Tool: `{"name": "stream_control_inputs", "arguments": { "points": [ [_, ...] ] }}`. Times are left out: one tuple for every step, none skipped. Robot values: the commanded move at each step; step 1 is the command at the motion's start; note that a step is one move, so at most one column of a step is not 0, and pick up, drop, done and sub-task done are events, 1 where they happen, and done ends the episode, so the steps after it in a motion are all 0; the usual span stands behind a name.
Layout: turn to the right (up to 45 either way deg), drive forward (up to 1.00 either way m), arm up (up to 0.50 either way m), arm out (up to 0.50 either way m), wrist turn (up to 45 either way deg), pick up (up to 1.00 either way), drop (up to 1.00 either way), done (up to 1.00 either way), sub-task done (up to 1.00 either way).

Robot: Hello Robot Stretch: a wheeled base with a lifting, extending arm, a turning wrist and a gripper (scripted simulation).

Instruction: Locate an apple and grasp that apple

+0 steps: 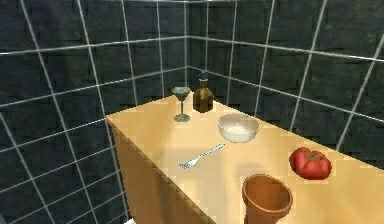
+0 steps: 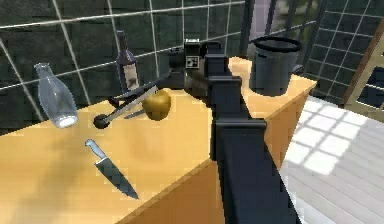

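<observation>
Tan counter carries a knife nearest, and beyond it the yellow-brown apple sits on the surface right at the end effector, just right of its thin fingers, which slant toward the near left. Whether the end effector has hold of anything cannot be told. A dark bottle stands farther off.

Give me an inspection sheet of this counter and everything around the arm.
Surface: light wooden counter.
Job's things: yellow-brown round apple on it.
Clutter: light grey-handled steel knife, clear glass bottle, dark glass bottle, dark cylindrical pot, red tomato, white bowl.
Grippers: gripper near the apple; cannot tell whether it holds anything.
Cables: nothing seen.
Surroundings: dark tiled walls.
</observation>
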Motion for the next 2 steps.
{"name": "stream_control_inputs", "arguments": {
  "points": [
    [0.0,0.0,0.0,0.0,45.0,0.0,0.0,0.0,0.0],
    [0.0,0.0,0.0,0.0,12.0,0.0,0.0,0.0,0.0]
  ]
}}
